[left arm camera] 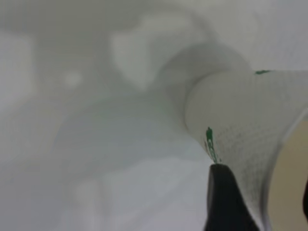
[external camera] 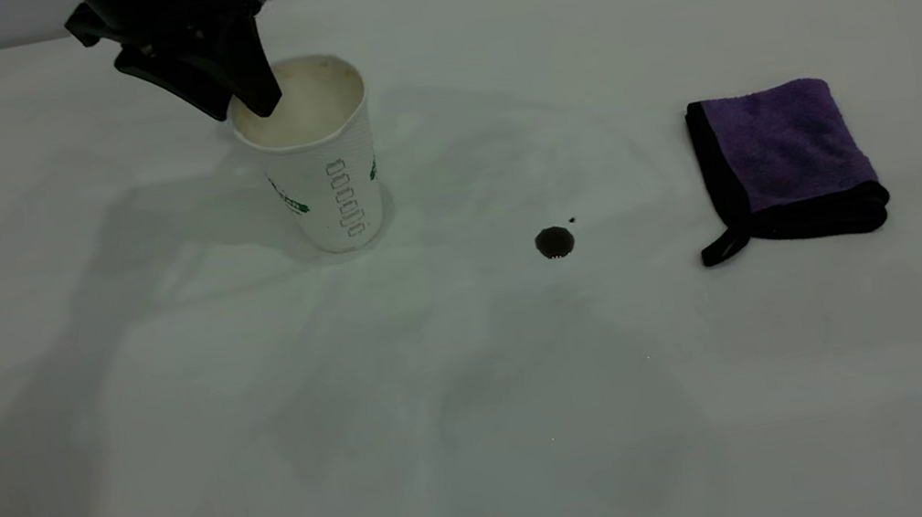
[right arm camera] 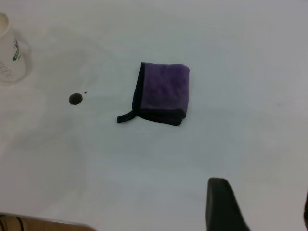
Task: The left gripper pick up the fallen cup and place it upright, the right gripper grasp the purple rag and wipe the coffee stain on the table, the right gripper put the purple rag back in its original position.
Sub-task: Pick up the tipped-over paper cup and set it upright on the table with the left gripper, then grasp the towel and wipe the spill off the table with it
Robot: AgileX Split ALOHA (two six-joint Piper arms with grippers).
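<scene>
Step in hand: first of the three, near its end. White textured paper cup with green lettering (external camera: pixel 319 159) upright on plain matte white-grey worktop (external camera: pixel 183 487), base seemingly down on the surface, cream inside showing. Black left hand (external camera: pixel 248 100) at the cup's rim on its far left side, one dark pointed finger (left arm camera: pixel 222 199) against the outer wall, the other inside the mouth; opening at the rim, wall no longer pinched between the two. Judged: only release and withdrawal left for this arm.

Small round dark brown coffee stain (external camera: pixel 555 242) untouched, between cup and cloth, tiny dark speck just beside it. Folded purple microfibre rag with black edging (external camera: pixel 784 163) flat, well apart from the stain, loop tab toward the camera.

Right hand (right arm camera: pixel 257 207) off to the side of the rag, well clear, parted and empty.

Next, by judgement: finish opening left fingers gently, lift straight up to avoid tipping the cup; then right arm down over the rag for a pinch at its middle.
</scene>
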